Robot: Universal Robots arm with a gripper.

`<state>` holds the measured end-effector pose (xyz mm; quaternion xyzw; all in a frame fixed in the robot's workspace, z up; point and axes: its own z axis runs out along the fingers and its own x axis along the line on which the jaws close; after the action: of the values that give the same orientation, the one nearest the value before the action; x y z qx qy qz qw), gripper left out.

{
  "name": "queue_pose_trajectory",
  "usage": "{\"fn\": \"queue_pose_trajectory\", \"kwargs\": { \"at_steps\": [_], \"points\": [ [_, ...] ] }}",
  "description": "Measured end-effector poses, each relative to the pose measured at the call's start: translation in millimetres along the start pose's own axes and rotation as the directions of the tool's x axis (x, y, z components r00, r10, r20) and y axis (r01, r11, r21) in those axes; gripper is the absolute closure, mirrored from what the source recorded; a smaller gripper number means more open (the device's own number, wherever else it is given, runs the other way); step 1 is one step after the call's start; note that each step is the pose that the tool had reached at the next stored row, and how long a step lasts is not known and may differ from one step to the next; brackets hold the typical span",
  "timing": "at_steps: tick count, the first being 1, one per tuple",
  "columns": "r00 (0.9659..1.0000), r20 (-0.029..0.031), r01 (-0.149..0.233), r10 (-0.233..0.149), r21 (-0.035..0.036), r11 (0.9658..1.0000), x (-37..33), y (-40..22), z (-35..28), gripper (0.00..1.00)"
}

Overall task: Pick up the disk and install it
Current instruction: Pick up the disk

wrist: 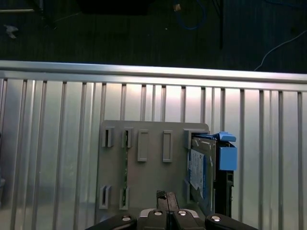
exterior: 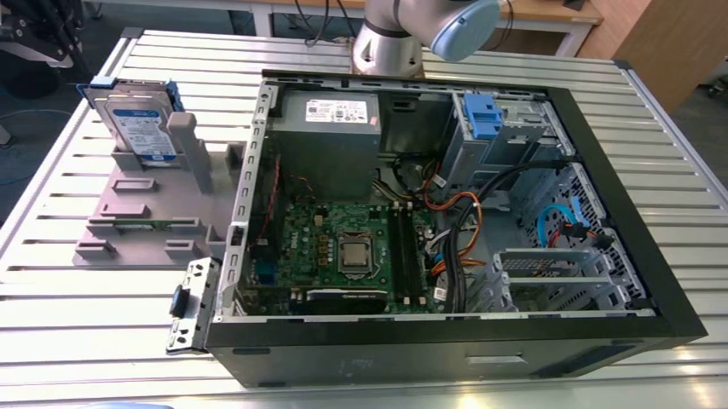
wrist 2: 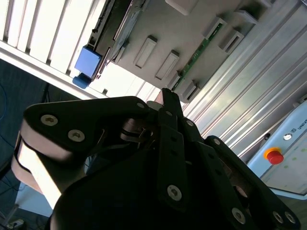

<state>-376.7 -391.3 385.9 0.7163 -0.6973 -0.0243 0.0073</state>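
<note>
Well, disk [exterior: 142, 128] upright in grey rack [exterior: 135, 203] beside PC case [exterior: 398, 358]; tool [wrist: 166, 197] pressed together.

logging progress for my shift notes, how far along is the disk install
Nothing looks done yet: the flat silver metal disk in its blue plastic bracket stands upright in the grey plastic holder, outside the open black computer case. In hand: nothing. The black gripper hangs over the holder, shut and empty, clear of the disk. Left: both the pickup and the install.
</note>
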Motion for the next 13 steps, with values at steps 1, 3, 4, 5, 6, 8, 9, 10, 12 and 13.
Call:
{"fn": "queue_pose_trajectory", "kwargs": {
  "at_steps": [1,3,4,5,6,8,9,10,12,13],
  "points": [
    [1.0000,0.0000,0.001,-0.001,0.0000,1.0000,0.0,0.0,0.0,0.89],
    [1.0000,-0.0001,0.003,-0.003,-0.0001,1.0000,0.0,0.0,0.0,0.89],
    [1.0000,-0.0002,0.004,-0.004,-0.0001,1.0000,0.0,0.0,0.0,0.89],
    [1.0000,-0.0002,0.005,-0.005,-0.0001,1.0000,0.0,0.0,0.0,0.89],
    [1.0000,-0.0002,0.005,-0.005,-0.0001,1.0000,0.0,0.0,0.0,0.89],
    [1.0000,-0.0003,0.008,-0.008,-0.0002,1.0000,0.0,0.0,0.0,0.89],
    [1.0000,-0.0003,0.008,-0.008,-0.0002,1.0000,0.0,0.0,0.0,0.89],
    [1.0000,-0.0003,0.008,-0.008,-0.0002,1.0000,0.0,0.0,0.0,0.89],
    [1.0000,-0.0003,0.009,-0.009,-0.0002,1.0000,0.0,0.0,0.0,0.89],
    [0.9999,-0.0004,0.010,-0.010,-0.0003,0.9999,0.0,0.0,0.0,0.89]
  ]
}}
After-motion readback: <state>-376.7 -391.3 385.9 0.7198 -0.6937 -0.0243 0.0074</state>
